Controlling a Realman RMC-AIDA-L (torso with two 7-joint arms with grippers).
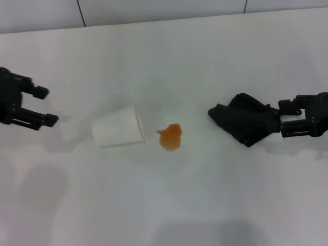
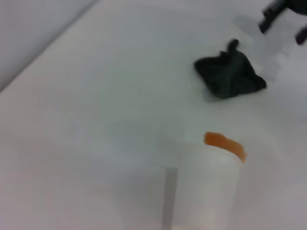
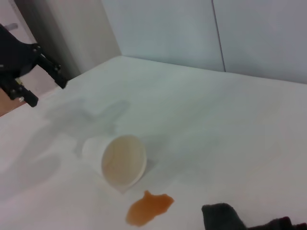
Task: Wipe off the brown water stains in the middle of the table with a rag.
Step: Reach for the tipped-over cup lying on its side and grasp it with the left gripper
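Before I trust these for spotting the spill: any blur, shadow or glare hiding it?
Head view: stain sharp, soft arm shadows fall short of it. Left wrist view: blurry, cup hides part of the stain. Right wrist view: stain clear, rag cut by the edge. No glare.

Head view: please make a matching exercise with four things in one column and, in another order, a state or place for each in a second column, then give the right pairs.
Things
1. cup
2. stain
3. rag
4. left gripper

States or places
A. black, crumpled, at the right gripper
B. open, holding nothing, at the left edge
C. white, lying on its side
D. orange-brown, on the table between cup and rag

Pairs: 1-C, 2-D, 3-A, 4-B
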